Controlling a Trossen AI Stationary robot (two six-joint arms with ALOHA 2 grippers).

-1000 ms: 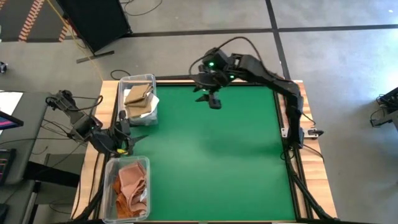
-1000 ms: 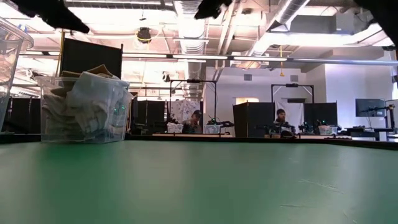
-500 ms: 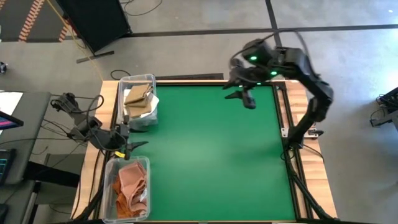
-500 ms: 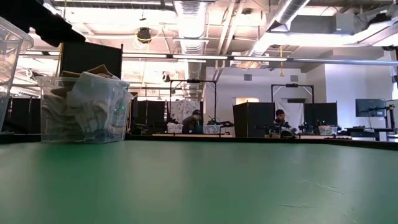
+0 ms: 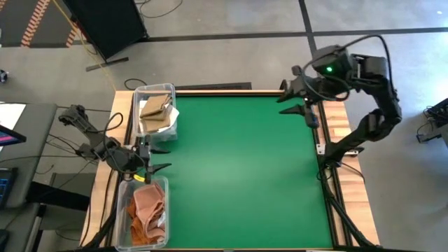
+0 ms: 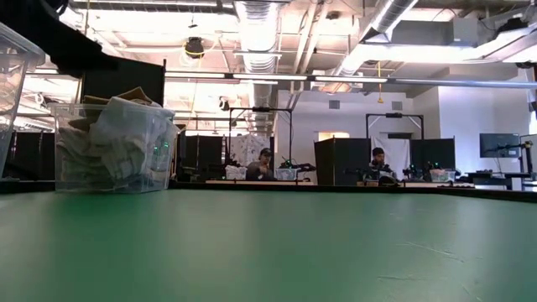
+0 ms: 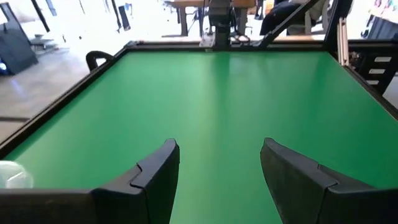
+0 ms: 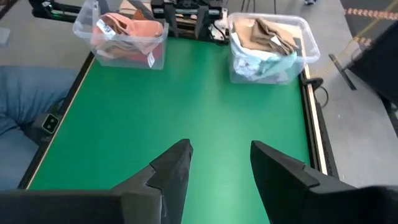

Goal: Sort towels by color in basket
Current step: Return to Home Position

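Now your tan and white towels (image 5: 155,110) fill the far bin (image 5: 154,87) at the far-left corner of the mat (image 5: 238,168), and salmon and rust towels (image 5: 145,210) lie in the near bin (image 5: 143,180) at its near-left corner. Left gripper (image 7: 221,149) hangs at the mat's left edge, right gripper (image 8: 221,148) above its far-right corner, both partly open, empty.

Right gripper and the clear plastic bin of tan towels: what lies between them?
Only bare green table mat separates the open right gripper from the clear plastic bin, in the right wrist view.
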